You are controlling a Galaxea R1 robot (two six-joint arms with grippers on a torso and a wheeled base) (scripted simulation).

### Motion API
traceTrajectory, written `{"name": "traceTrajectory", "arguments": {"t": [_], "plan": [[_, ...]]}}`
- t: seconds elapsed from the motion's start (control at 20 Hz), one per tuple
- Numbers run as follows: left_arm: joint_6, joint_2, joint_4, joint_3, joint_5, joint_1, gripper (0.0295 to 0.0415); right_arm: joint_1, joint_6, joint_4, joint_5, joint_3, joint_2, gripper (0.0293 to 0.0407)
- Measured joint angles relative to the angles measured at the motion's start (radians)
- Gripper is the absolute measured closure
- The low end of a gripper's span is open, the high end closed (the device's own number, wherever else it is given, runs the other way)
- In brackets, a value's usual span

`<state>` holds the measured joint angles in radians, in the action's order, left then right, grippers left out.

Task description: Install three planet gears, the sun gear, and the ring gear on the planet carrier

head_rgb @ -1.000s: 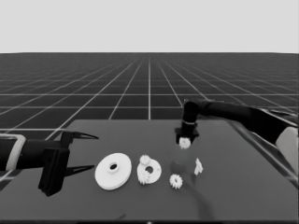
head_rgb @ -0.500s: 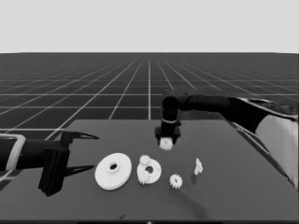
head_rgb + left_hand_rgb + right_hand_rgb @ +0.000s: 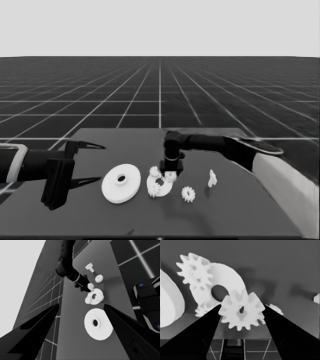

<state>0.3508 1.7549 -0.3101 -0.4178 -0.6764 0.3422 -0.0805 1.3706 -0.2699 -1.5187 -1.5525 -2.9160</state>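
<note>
Right gripper [image 3: 170, 176] down over the smaller round part [image 3: 159, 186], fingers clamped on one gear [image 3: 241, 312], teeth pinched on both sides. That gear hangs just above the smaller round part's right rim, hard to say from the head view whether touching or not. Two more gears sit on the smaller round part already: one [image 3: 195, 271] clear in the right wrist view, another [image 3: 203, 310] half hidden behind the left finger. Fourth gear [image 3: 188, 194] loose on the table just right of the smaller round part, only peeking out behind the held one in the right wrist view. Larger round part [image 3: 121, 183] flat on the table just left of the smaller one, cut off at the edge of the right wrist view. Thin white piece [image 3: 212, 178] farther right, shape tough to make out. Left gripper [image 3: 85, 162] parked over the table's left end, fingers spread wide, nothing between them.
</note>
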Motion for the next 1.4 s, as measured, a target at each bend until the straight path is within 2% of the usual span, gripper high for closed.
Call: {"name": "traceTrajectory", "arguments": {"t": [0.1, 0.35, 0.45, 0.5, 0.55, 0.85, 0.9, 0.95, 1.05, 1.15, 1.35, 1.4], "plan": [[0.0, 0.0, 0.0, 0.0, 0.0, 0.0, 0.0326, -0.05, -0.029, -0.043, 0.02, -0.048, -0.013, 0.0388], [0.0, 0.0, 0.0, 0.0, 0.0, 0.0, 0.0326, -0.071, -0.045, -0.063, 0.032, -0.075, -0.021, 0.0388], [0.0, 0.0, 0.0, 0.0, 0.0, 0.0, 0.0326, -0.071, -0.046, -0.064, 0.033, -0.076, -0.021, 0.0328], [0.0, 0.0, 0.0, 0.0, 0.0, 0.0, 0.0326, -0.072, -0.046, -0.064, 0.033, -0.076, -0.021, 0.0319], [0.0, 0.0, 0.0, 0.0, 0.0, 0.0, 0.0326, -0.072, -0.046, -0.064, 0.033, -0.077, -0.021, 0.0316], [0.0, 0.0, 0.0, 0.0, 0.0, 0.0, 0.0326, -0.072, -0.046, -0.064, 0.033, -0.077, -0.021, 0.0315], [0.0, 0.0, 0.0, 0.0, 0.0, 0.0, 0.0326, 0.034, 0.03, 0.063, -0.03, 0.051, 0.016, 0.0315], [0.0, 0.0, 0.0, 0.0, 0.0, 0.0, 0.0326, 0.148, 0.057, 0.157, -0.047, 0.089, 0.024, 0.0315], [0.0, 0.0, 0.0, 0.0, 0.0, 0.0, 0.0326, 0.254, 0.053, 0.25, -0.054, 0.081, 0.02, 0.0315], [0.0, 0.0, 0.0, 0.0, 0.0, 0.0, 0.0326, 0.287, 0.045, 0.282, -0.056, 0.068, 0.016, 0.0315], [0.0, 0.0, 0.0, 0.0, 0.0, 0.0, 0.0326, 0.301, 0.04, 0.297, -0.057, 0.061, 0.014, 0.0315], [0.0, 0.0, 0.0, 0.0, 0.0, 0.0, 0.0326, 0.311, 0.109, 0.308, -0.056, 0.252, 0.129, 0.0315]]}}
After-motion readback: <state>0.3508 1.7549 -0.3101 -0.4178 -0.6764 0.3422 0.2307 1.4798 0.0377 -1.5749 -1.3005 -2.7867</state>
